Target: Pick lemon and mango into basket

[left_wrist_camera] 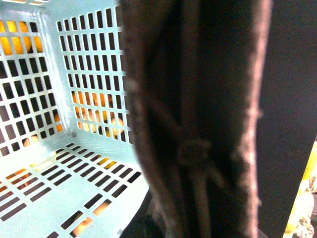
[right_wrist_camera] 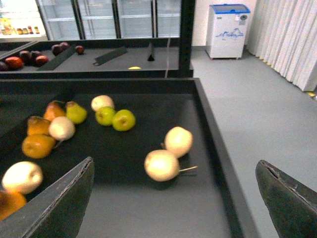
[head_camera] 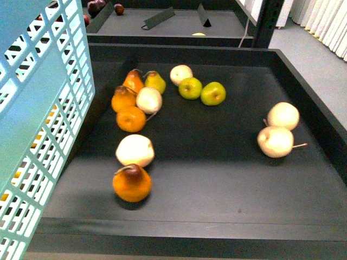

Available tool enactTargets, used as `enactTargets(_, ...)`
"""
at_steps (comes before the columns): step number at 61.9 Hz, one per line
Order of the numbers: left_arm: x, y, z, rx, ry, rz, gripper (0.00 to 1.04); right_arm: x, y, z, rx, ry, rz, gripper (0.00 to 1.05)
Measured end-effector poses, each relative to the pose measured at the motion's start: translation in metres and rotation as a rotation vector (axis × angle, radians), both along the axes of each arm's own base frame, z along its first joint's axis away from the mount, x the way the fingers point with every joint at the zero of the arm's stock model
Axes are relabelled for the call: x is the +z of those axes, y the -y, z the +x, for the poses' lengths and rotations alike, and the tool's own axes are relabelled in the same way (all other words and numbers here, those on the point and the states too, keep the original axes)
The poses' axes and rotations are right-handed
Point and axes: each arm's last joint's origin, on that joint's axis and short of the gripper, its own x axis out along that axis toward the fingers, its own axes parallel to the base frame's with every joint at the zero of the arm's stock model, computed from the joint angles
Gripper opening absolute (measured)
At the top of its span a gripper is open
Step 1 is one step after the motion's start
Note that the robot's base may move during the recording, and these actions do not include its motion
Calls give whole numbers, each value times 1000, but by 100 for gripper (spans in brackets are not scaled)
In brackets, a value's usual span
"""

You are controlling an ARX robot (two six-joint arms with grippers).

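Observation:
The aqua basket [head_camera: 38, 124] hangs tilted at the far left of the front view, close to the camera. My left gripper is shut on its brownish-mauve handle [left_wrist_camera: 198, 124], which fills the left wrist view and hides the fingers. The basket's floor [left_wrist_camera: 54, 193] looks bare there. Yellow and orange patches [left_wrist_camera: 94, 106] show through the slots; I cannot tell what they are. No lemon or mango shows plainly. My right gripper [right_wrist_camera: 173, 208] is open and empty above the tray's front right, its fingers [right_wrist_camera: 59, 203] wide apart.
A black tray [head_camera: 217, 184] holds orange pears [head_camera: 132, 182], pale apples [head_camera: 275, 141], green apples [head_camera: 213, 93] and a yellow-green pear [head_camera: 155, 81]. A second tray [head_camera: 179, 24] behind holds dark red fruit [head_camera: 96, 6] and a small yellow sliver [head_camera: 198, 34]. Grey floor lies right.

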Motion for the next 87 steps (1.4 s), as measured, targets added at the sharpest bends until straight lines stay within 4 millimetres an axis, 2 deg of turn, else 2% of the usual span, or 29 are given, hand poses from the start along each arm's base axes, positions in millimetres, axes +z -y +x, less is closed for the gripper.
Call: enactTargets(87,0,0,0,0,0,1,6,0,0,0,-3,0,0,96)
